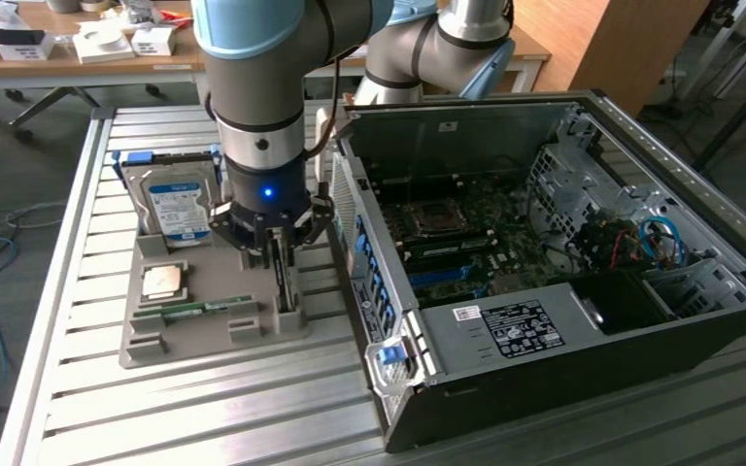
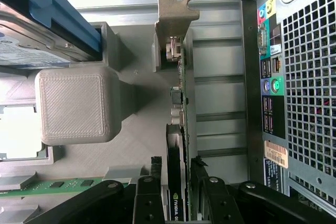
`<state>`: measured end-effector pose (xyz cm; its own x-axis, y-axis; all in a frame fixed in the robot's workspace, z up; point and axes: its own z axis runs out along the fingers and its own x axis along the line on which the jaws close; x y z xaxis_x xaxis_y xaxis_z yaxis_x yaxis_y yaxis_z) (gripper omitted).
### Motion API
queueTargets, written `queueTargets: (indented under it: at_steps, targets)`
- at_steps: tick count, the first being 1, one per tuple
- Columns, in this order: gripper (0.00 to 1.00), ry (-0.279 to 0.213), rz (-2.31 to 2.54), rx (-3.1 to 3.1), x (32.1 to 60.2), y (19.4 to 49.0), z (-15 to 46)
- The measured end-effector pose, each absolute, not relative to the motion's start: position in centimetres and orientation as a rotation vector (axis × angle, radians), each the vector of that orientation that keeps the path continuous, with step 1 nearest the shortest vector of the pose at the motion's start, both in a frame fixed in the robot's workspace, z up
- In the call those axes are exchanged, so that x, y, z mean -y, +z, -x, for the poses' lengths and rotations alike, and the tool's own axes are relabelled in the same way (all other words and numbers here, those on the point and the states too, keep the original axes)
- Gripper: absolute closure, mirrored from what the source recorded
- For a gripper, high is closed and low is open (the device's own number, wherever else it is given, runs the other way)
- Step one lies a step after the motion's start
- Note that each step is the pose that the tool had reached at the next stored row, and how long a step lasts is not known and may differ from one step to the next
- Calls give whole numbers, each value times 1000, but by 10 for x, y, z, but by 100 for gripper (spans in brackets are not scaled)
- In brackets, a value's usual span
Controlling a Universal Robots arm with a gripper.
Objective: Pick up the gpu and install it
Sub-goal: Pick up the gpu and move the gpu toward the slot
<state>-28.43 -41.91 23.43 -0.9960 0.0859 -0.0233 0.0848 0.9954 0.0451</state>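
Legible markings are few. The gpu (image 2: 181, 103) carries a small green-and-white logo label near the claw (image 2: 177, 169), its lettering too small to read with certainty. The hard drive (image 1: 176, 206) carries a blue-and-white label with unreadable text. The power supply (image 1: 516, 328) in the computer case (image 1: 697, 184) carries a black label with fine white print and a small white sticker beside it. In the wrist view, the rear panel of the case (image 2: 273, 77) shows colour-coded ports and a tan barcode sticker. The grey holder tray (image 1: 152, 342) lies on the slatted metal desk (image 1: 152, 422). It contains the hard drive in a blue carrier, a processor chip (image 1: 166, 282) and a memory stick (image 1: 198, 309); all three lie beside the claw (image 1: 279, 254), toward the exterior view's left. The gpu (image 1: 288, 291) stands on edge in the tray slot directly below the claw, with its silvery bracket at the end far from the claw. The claw sits over the card's upper edge; whether it has clamped the card cannot be told. The case lies open just beside the claw, toward the exterior view's right, and contains the motherboard (image 1: 457, 238), blue cables (image 1: 659, 238) and the power supply.
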Motion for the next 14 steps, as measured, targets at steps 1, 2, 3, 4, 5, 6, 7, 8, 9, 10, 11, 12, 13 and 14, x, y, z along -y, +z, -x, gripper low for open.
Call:
queueTargets:
  at_steps: [1,2,3,4,5,6,7,8,9,10,11,12,13,14]
  targets:
    - [64,69,-133,-3113,419,234,284]
    - [64,69,-133,-3113,419,234,284]
    - [64,69,-133,-3113,419,234,284]
    - [64,69,-133,-3113,419,234,284]
    - [64,69,-133,-3113,419,234,284]
    - [64,69,-133,-3113,419,234,284]
    - [64,69,-133,-3113,419,234,284]
    - [64,69,-133,-3113,419,234,284]
    - [64,69,-133,-3113,419,234,284]
    - [64,69,-133,-3113,419,234,284]
    - [64,69,-133,-3113,419,234,284]
    - [64,69,-133,-3113,419,234,284]
    - [64,69,-133,-3113,419,234,284]
    - [64,69,-133,-3113,419,234,284]
